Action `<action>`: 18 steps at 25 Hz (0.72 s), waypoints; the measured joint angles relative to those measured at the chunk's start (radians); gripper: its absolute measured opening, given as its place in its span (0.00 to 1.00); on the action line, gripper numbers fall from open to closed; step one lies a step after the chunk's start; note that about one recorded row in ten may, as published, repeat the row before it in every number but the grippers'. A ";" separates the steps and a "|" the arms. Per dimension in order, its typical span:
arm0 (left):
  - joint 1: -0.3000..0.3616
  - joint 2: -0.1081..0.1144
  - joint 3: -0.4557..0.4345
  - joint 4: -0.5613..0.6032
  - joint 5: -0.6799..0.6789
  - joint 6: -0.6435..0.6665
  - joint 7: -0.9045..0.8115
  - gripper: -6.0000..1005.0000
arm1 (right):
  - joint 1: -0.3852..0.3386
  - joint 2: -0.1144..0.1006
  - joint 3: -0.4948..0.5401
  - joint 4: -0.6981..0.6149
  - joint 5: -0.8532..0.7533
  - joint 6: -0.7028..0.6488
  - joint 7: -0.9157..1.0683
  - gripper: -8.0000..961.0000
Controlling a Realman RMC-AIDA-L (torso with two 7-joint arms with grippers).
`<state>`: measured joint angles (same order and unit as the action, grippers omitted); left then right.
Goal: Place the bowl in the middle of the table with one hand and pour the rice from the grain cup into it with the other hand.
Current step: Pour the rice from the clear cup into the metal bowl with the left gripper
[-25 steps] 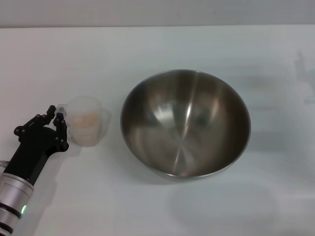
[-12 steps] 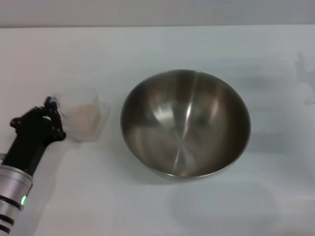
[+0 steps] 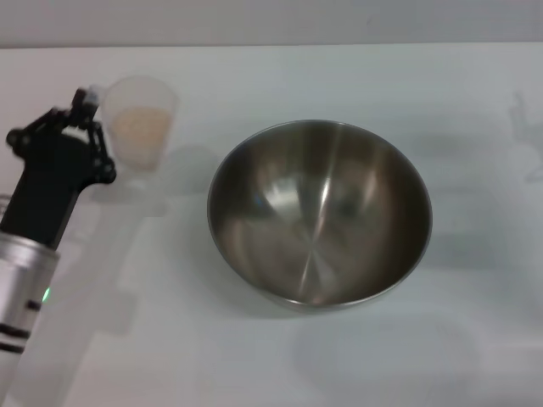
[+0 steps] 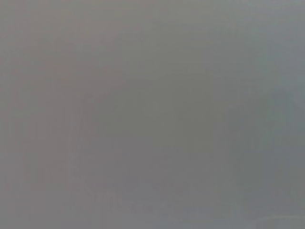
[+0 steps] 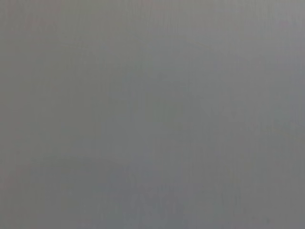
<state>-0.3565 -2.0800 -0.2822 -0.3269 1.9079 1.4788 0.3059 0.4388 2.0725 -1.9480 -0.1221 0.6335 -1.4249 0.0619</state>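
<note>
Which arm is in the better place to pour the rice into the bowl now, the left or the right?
The left. The left gripper holds the grain cup with rice above the table, beside the empty bowl. The right arm is not in view.

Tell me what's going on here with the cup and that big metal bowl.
The left gripper holds the grain cup by its side, upright and off the table, to the left of the bowl. The rice is in the cup; the bowl sits empty mid-table. Nothing has been poured. The right arm is out of sight.
</note>
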 joint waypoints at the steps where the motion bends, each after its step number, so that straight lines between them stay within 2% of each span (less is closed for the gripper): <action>1: -0.012 0.000 0.001 0.000 0.016 0.005 0.044 0.03 | 0.000 0.000 -0.002 0.000 0.000 -0.004 0.000 0.52; 9: -0.064 0.000 0.001 0.003 0.198 0.026 0.463 0.04 | -0.011 0.003 -0.003 0.000 0.000 -0.008 -0.001 0.52; 17: -0.085 0.000 -0.003 -0.006 0.317 0.023 0.755 0.05 | -0.016 0.004 0.001 0.003 0.006 -0.008 -0.001 0.52; 18: -0.088 0.000 -0.001 -0.008 0.332 0.014 0.857 0.05 | -0.016 0.004 0.002 0.003 0.007 -0.008 -0.001 0.52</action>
<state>-0.4446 -2.0801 -0.2829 -0.3350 2.2394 1.4928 1.1628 0.4231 2.0769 -1.9463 -0.1187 0.6406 -1.4329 0.0613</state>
